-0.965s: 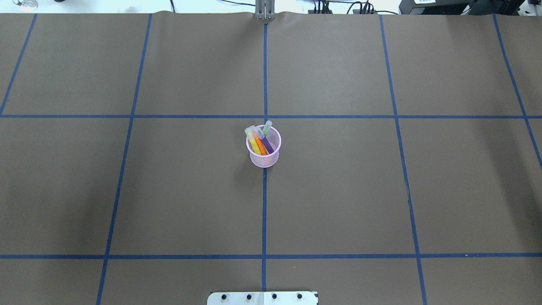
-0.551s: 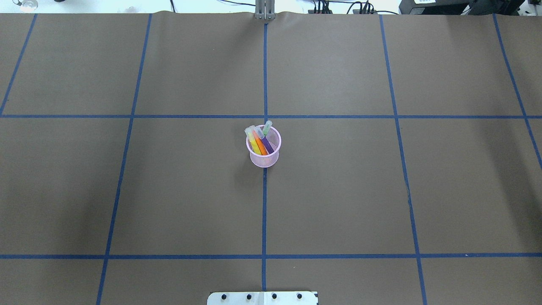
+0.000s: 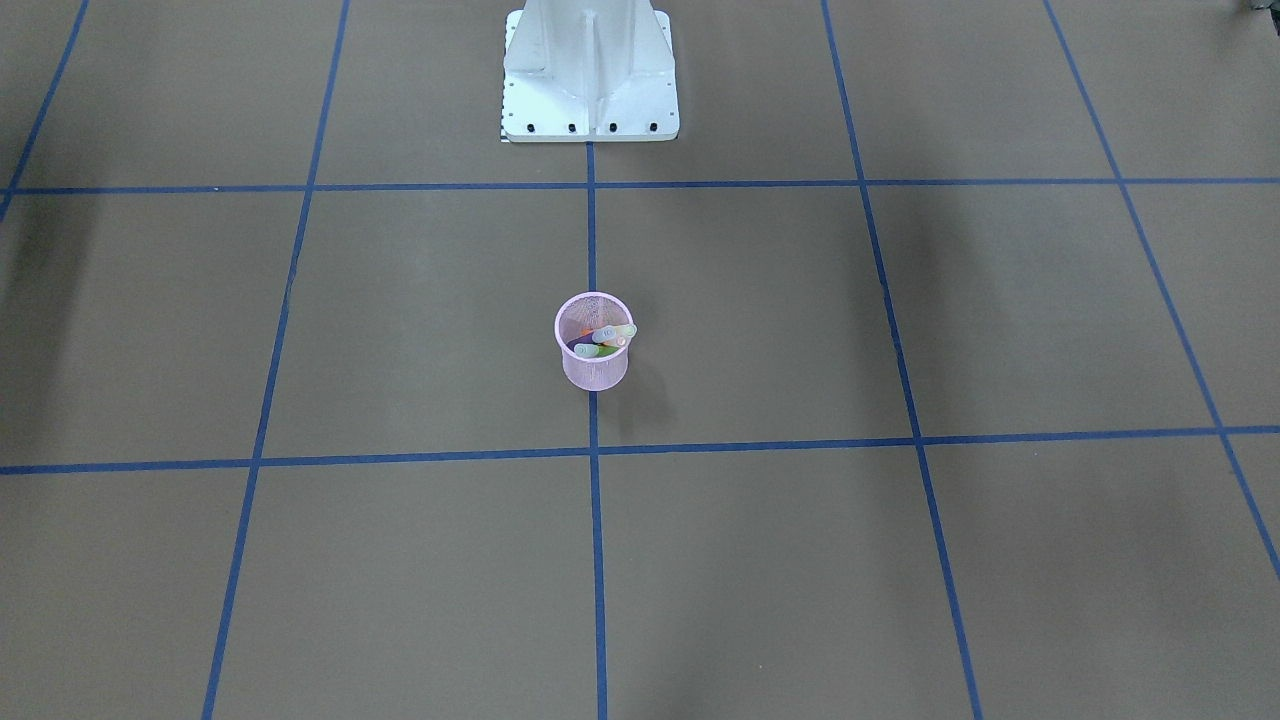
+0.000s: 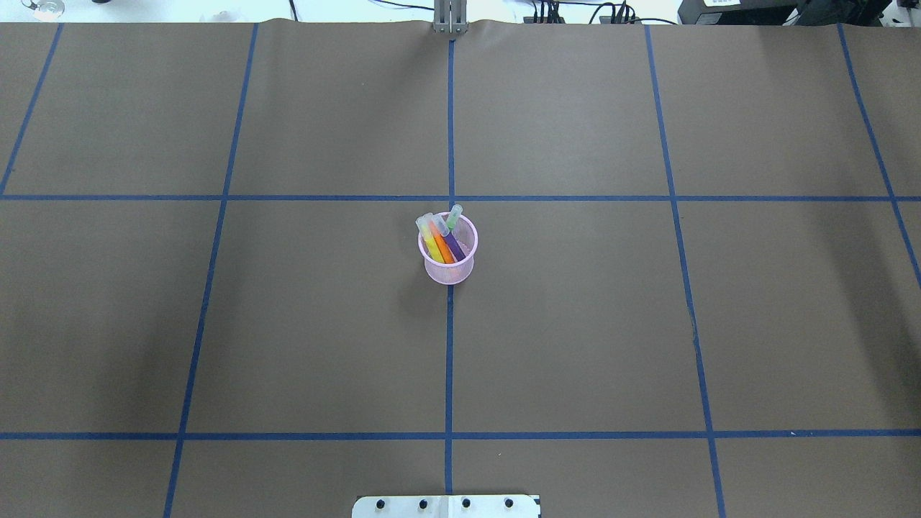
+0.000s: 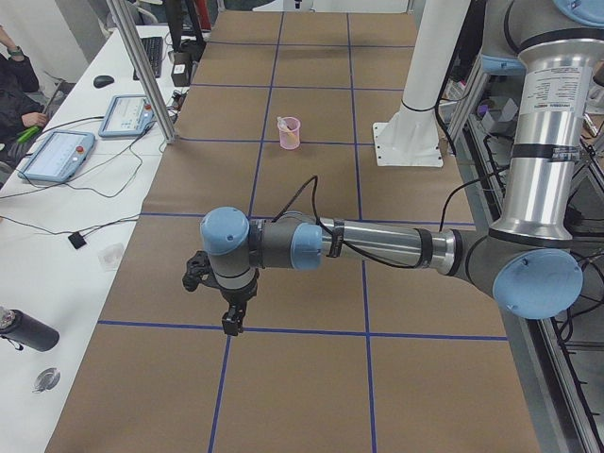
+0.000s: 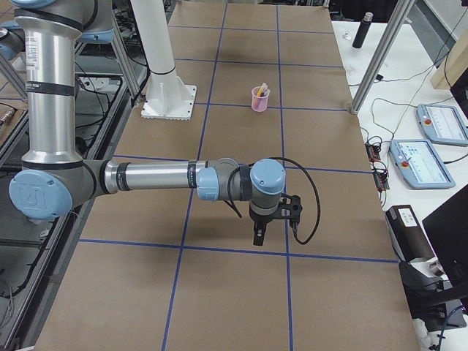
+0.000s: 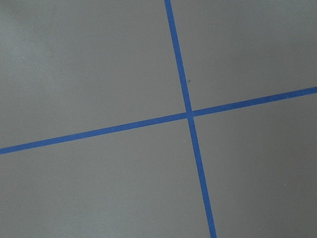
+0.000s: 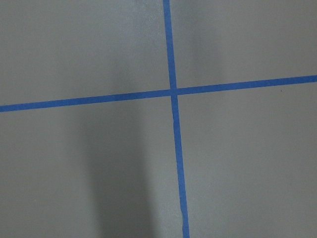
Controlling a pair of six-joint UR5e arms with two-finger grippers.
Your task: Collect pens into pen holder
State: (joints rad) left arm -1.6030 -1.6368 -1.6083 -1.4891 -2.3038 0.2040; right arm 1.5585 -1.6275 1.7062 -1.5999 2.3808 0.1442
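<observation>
The pink mesh pen holder [image 4: 447, 270] stands upright at the middle of the table on the centre tape line. Several pens lean inside it: yellow [image 4: 430, 242], orange [image 4: 441, 247], purple [image 4: 455, 247] and green [image 4: 454, 215]. The cup also shows in the front view [image 3: 595, 373]. No pen lies on the table. My left gripper [image 5: 229, 321] shows only in the exterior left view, far from the cup and pointing down near the table's end. My right gripper [image 6: 257, 235] shows in the exterior right view, near the other end. I cannot tell if either is open or shut.
The white robot base [image 3: 590, 70] stands behind the cup. Blue tape lines grid the brown table cover. Teach pendants [image 6: 428, 157] and cables lie on the side bench, and metal posts [image 6: 376, 62] stand at the table's far edge.
</observation>
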